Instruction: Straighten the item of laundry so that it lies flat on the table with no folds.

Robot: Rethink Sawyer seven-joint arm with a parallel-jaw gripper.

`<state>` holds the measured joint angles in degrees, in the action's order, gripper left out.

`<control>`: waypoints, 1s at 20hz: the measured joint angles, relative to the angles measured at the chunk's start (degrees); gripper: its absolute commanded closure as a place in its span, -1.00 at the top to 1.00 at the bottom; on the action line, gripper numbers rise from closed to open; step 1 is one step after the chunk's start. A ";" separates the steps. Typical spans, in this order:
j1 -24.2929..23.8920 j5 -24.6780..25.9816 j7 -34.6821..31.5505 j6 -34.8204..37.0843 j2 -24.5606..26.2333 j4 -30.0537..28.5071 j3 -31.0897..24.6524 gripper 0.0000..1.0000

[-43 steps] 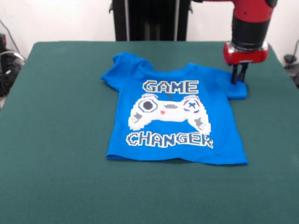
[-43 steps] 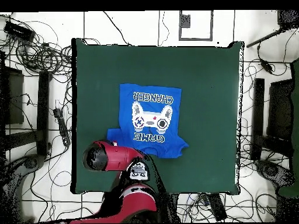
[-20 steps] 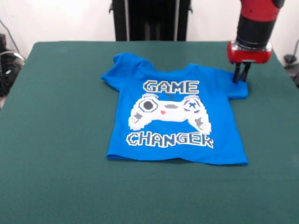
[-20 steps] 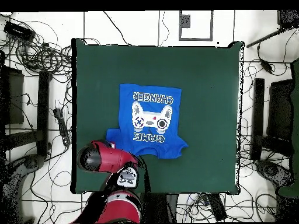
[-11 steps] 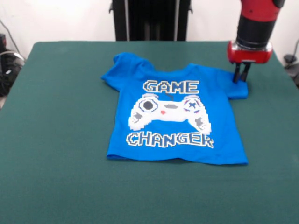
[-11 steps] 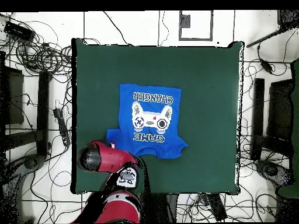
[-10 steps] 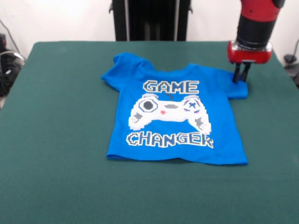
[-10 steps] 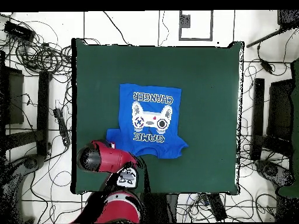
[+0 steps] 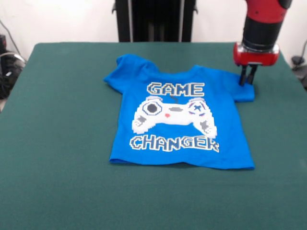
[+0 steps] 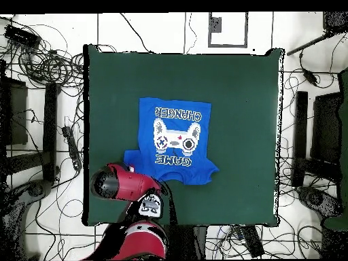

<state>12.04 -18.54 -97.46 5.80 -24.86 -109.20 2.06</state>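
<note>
Gripper [image 9: 247, 82] sits at the T-shirt's [image 9: 182, 120] sleeve tip near the table's [image 9: 62, 143] far edge, fingers close together; pinching or not, can't tell.

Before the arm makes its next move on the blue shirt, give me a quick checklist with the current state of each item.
1. Gripper at the T-shirt sleeve end: ok, its tips sit at the sleeve on the picture's right in the front view.
2. Grip on the sleeve: cannot tell; the fingers stand close together, but held cloth is not visible.
3. Shirt body flat: ok, print reads clearly.
4. Other sleeve flat: not ok, it looks bunched.
5. Free table around the shirt for pulling: ok.
</note>
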 measured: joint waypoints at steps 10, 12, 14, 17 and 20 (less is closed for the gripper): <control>-1.36 -0.01 0.00 -0.04 -0.22 -0.48 -1.20 -1.00; -1.54 0.00 0.00 -0.03 -0.24 -0.54 -1.34 -1.00; -1.74 -0.01 0.00 -0.04 -0.27 -0.61 -1.51 -1.00; -1.99 -0.02 0.00 -0.05 -0.32 -0.72 -1.72 -1.00; -2.00 -0.04 0.00 -0.06 -0.33 -0.76 -1.73 -1.00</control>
<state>10.04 -18.58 -97.46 5.74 -25.19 -109.96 0.32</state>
